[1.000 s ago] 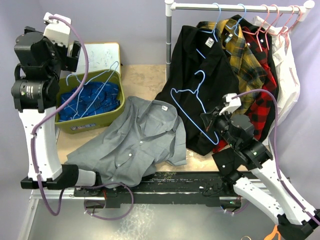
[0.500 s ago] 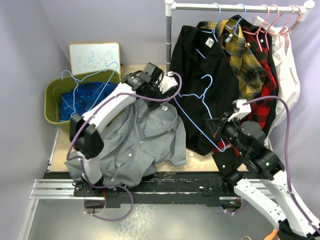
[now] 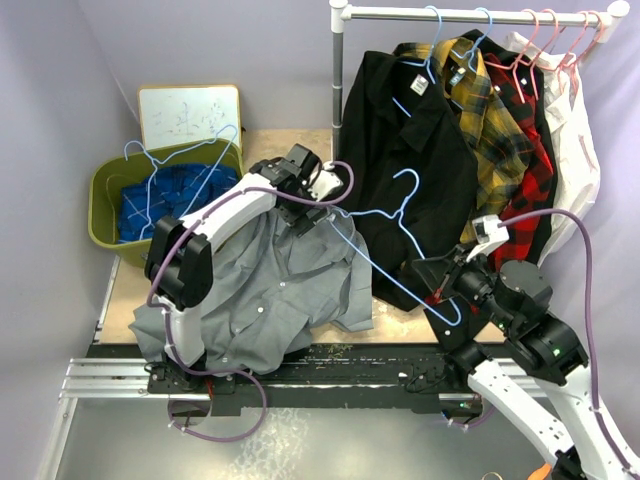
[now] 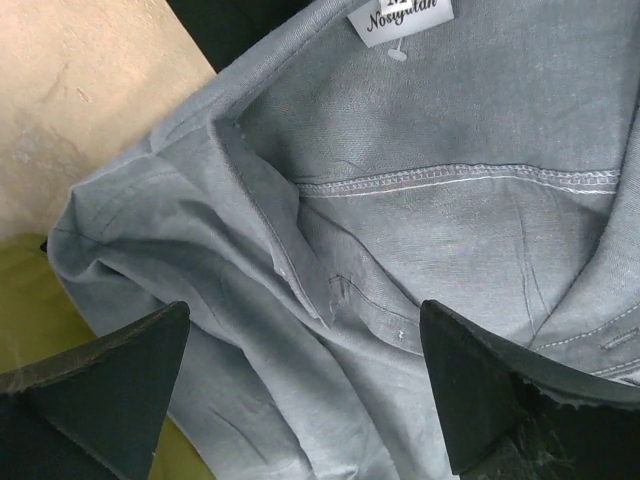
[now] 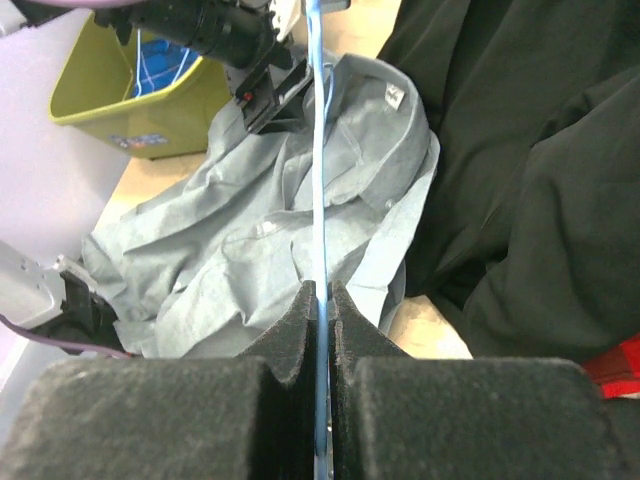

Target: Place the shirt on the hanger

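The left pincer (image 4: 300, 330) is held wide open just above the collar (image 4: 270, 220) of the grey shirt (image 3: 265, 290), spread on the wooden bench (image 3: 290, 145). The light-blue hanger (image 5: 318, 150) is clamped by one corner in the closed right pincer (image 5: 322, 300), its long bar slanted toward that collar; room at right is narrowed by the loaded garment rail (image 3: 450, 13).

The shirt (image 3: 265, 290), grey with small white buttons, lies rumpled on the table (image 3: 285, 145), collar open, white label showing. I hold the hanger (image 5: 319, 180), thin light-blue wire, tilted, one end above the collar.
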### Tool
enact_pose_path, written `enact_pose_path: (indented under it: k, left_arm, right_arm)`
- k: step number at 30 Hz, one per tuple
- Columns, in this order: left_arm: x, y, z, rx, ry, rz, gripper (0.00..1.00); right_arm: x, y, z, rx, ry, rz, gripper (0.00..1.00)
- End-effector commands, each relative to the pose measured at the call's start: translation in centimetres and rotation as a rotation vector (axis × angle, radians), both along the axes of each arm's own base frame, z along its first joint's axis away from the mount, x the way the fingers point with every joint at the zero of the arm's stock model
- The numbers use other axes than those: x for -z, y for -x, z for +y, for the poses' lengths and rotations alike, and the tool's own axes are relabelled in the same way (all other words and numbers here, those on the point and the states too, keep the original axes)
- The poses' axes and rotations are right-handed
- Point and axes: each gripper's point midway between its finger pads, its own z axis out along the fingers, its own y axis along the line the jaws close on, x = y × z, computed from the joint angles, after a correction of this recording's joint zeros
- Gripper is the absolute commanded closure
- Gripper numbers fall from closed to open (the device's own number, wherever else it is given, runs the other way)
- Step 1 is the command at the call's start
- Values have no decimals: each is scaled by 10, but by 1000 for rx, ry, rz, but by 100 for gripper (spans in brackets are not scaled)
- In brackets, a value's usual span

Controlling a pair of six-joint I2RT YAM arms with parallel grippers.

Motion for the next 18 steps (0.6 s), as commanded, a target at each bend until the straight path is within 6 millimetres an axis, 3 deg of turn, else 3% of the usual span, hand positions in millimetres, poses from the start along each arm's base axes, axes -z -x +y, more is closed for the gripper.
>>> enact_pose_path:
  k: [1,5,10,15,18]
  left_arm:
    - [3,-16,-3,-40,63,-21,1]
    - [8,-31,2,-69,58,-47,7]
    - [20,-36,0,-53,82,-19,18]
    - [33,-30,-2,-37,115,51,52]
    - [37,-18,-7,-2,146,108,63]
  right_arm:
    - [3,6,13,-79,-19,-1,100]
    - [6,2,16,-76,-38,-11,100]
    - [10,-1,18,-69,-55,-13,100]
    - [10,-5,18,-59,-58,-9,100]
    - [13,-8,22,-65,-64,-4,100]
